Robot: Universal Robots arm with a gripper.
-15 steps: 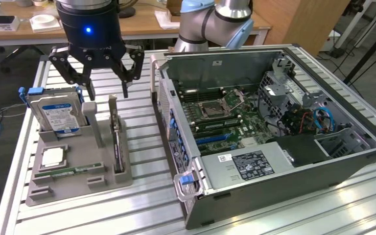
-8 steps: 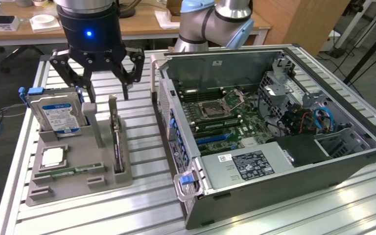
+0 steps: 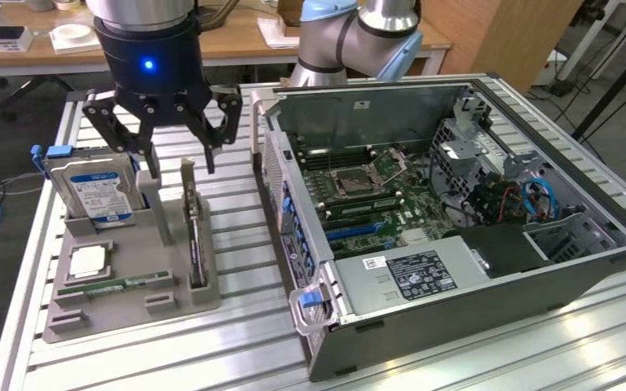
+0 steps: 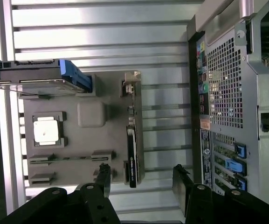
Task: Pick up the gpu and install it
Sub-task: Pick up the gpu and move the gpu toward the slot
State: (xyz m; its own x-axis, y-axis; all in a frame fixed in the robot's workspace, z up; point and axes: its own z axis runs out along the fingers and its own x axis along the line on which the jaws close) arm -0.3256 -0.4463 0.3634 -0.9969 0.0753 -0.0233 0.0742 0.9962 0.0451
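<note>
Grey plastic tray (image 3: 128, 308) on the bench (image 3: 237, 346) holds the graphics card (image 3: 195, 224) upright on its edge beside the open computer case (image 3: 455, 322), the arm's jaws hanging wide apart above it, where an off-centre descent could clip the neighbouring tray post (image 3: 159, 208) or tip the thin card.

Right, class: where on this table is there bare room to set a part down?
Free: the table strip between the grey tray and the computer case, and the slats nearest the exterior camera. Crowded: the tray, full of parts with the open claw above it, and the case's inside.
</note>
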